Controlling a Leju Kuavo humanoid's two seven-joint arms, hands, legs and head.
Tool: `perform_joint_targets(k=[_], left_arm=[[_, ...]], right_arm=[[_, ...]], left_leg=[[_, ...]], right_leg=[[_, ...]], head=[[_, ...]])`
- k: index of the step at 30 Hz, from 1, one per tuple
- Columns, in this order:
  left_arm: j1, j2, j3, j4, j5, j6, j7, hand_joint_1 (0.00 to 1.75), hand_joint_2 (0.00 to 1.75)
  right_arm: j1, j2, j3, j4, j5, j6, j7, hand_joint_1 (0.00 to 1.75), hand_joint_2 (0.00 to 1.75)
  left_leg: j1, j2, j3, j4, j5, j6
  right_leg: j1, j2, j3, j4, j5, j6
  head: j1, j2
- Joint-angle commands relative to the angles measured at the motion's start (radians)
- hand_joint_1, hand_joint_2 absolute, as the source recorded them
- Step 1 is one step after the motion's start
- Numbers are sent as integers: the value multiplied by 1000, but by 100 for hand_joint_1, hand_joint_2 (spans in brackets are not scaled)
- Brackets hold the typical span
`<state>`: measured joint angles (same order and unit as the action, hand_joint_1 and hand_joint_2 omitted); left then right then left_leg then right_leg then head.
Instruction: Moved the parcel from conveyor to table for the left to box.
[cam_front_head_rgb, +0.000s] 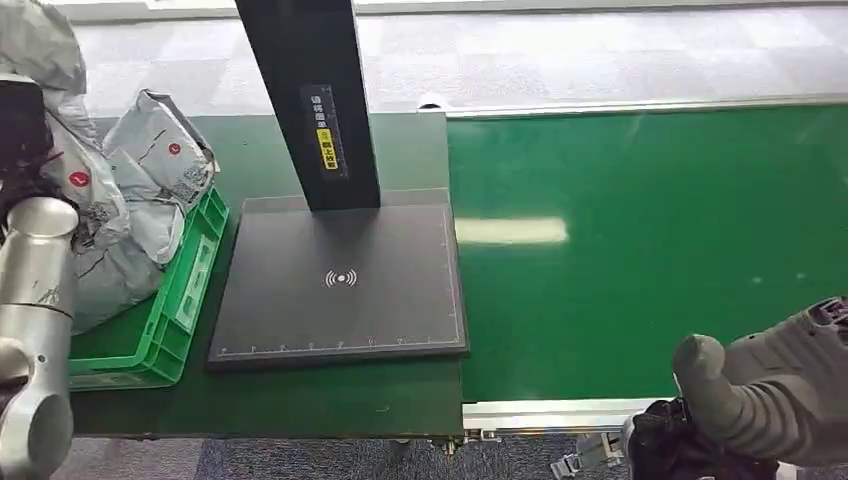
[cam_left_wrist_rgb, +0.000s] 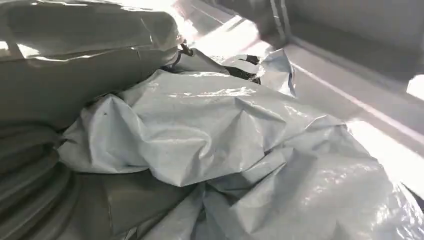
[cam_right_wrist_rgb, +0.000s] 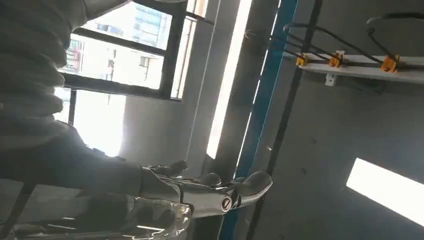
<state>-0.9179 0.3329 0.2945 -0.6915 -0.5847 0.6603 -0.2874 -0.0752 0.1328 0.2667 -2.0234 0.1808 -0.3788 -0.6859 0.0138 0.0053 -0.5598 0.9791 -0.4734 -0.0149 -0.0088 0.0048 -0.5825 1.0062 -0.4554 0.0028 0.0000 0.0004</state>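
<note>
Boxing step: left hand (cam_left_wrist_rgb: 45, 165) among parcels (cam_front_head_rgb: 140, 170) in crate (cam_front_head_rgb: 185, 300), grip unclear; right hand (cam_front_head_rgb: 760, 390) fingers' state unclear; next, release.

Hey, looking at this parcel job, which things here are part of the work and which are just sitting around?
Part of the job:
- green conveyor belt
- grey parcels
- green crate holding them
- left hand, against a parcel
- right hand, at the belt's near edge

Just there:
- black scanner pad
- its black post
</note>
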Motion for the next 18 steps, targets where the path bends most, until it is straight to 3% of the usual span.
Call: perform_joint_targets(k=[1,4,9,14,18], left_arm=[[-98,138,-170,372,-349,-122,388,175,175],[-78,151,-207,359,-442,-134,468,175,175],[-63,104,-202,347,-463,-269,497,175,175],[-67,52,-159,336,-423,-400,440,175,175],[-66,49,-160,335,-423,-397,441,175,175]], right_arm=[[7,-23,-15,105,-10,2,-12,0,175],[9,5,-41,125,-4,36,-12,0,175],[19,19,-71,138,20,58,-12,0,175],[30,20,-92,138,35,73,-12,0,175],[31,20,-92,139,36,73,-12,0,175]], left_leg=[[1,0,1,-1,0,1],[1,-1,0,0,0,1],[0,-3,-1,-2,1,1],[1,-4,-1,-2,1,1],[1,-5,-2,-1,1,1]], right_leg=[[1,0,2,-2,0,0],[1,-1,1,-1,-1,0],[0,-3,0,-2,0,0],[1,-4,1,-4,0,-1],[1,-5,0,-3,0,0]], head=[[0,0],[0,0],[0,0],[0,0],[0,0]])
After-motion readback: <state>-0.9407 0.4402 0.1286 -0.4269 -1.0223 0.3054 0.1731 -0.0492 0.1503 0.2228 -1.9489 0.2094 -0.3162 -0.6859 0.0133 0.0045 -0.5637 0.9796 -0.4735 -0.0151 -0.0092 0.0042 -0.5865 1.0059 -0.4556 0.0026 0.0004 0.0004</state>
